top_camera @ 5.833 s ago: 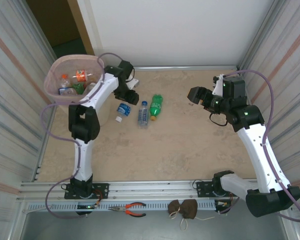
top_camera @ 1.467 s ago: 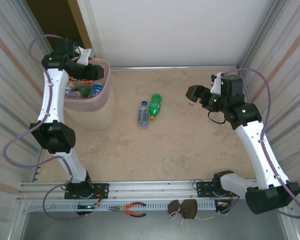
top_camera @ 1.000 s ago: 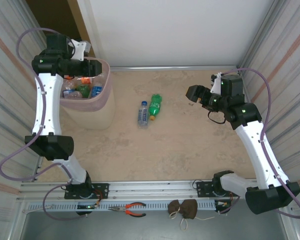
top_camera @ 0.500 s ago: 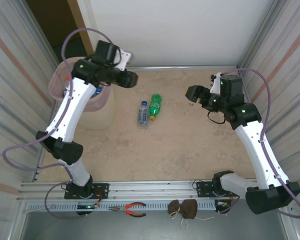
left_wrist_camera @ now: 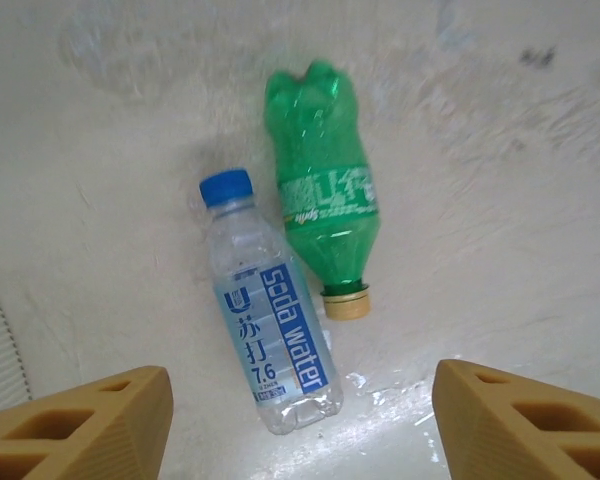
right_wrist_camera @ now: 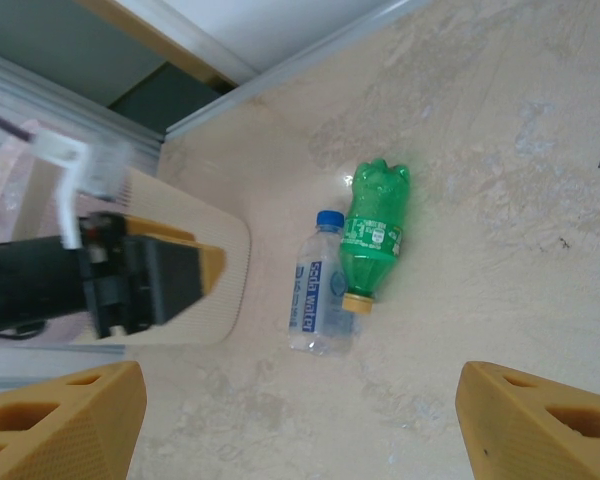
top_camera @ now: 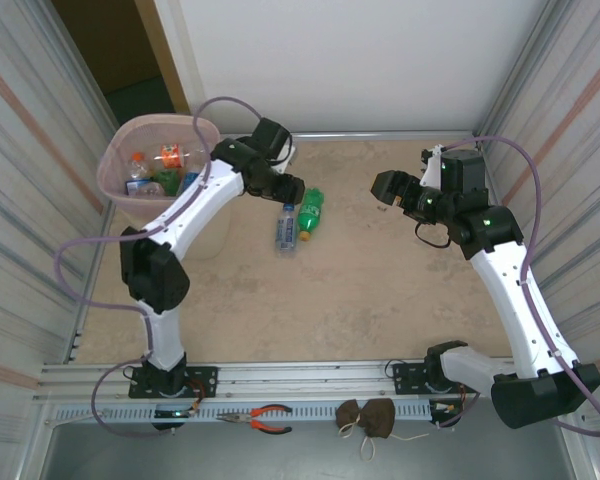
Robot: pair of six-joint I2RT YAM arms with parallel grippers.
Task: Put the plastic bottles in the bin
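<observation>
Two plastic bottles lie side by side on the beige floor: a clear one with a blue cap (top_camera: 286,227) (left_wrist_camera: 270,320) (right_wrist_camera: 315,295) and a green one with a yellow cap (top_camera: 312,210) (left_wrist_camera: 325,215) (right_wrist_camera: 375,235). My left gripper (top_camera: 287,192) (left_wrist_camera: 300,430) hangs open just above them, nothing between its fingers (left_wrist_camera: 90,425). The pale-pink bin (top_camera: 113,150) stands at the far left with several bottles (top_camera: 160,158) inside. At the right, my right gripper (top_camera: 382,188) (right_wrist_camera: 300,425) is open and empty, well away from the bottles.
Corrugated walls close in both sides and a white wall stands at the back. The bin's ribbed side (right_wrist_camera: 225,260) is close to the left of the bottles. Orange pliers (top_camera: 270,418) and brown pouches (top_camera: 368,415) lie on the front rail.
My left arm swung from over the bin to the right and came down above the two floor bottles, its jaws opening wider. The right arm has not moved.
</observation>
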